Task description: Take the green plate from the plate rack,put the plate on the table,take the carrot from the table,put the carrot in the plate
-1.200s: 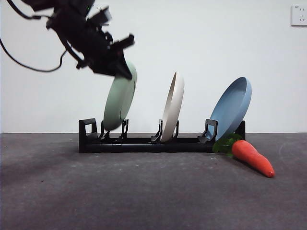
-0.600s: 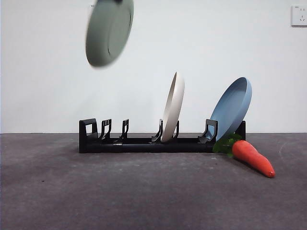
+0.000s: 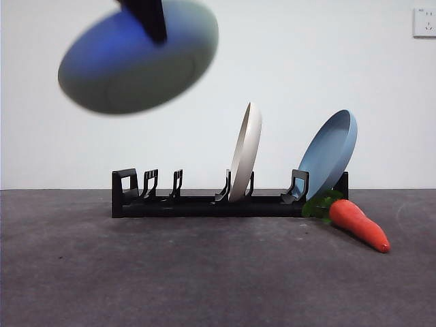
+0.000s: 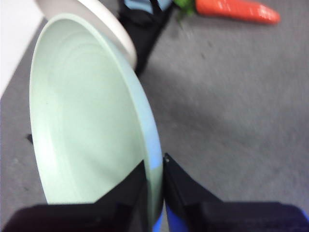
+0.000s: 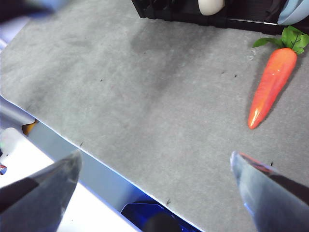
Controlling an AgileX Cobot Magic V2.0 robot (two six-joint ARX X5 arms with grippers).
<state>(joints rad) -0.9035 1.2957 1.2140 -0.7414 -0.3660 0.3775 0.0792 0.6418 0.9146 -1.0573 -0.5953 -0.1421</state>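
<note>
Left gripper (image 4: pixel 154 166) pinches the plate (image 4: pixel 91 121) by its rim, held high above the rack's (image 3: pixel 204 203) left end. Looks stiff, light and slick, so a rim grip may swing. Right gripper (image 5: pixel 154 169) spread wide, waiting. Carrot (image 3: pixel 360 225) on table (image 3: pixel 204 279) by rack's right end.

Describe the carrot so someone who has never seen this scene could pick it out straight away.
Find the long black plate rack standing across the grey table. At the rack's end where the blue plate leans, the carrot lies flat on the table beside it, leafy green top toward the rack. It is the only orange thing here, tapered rather than round like the plates.
</note>
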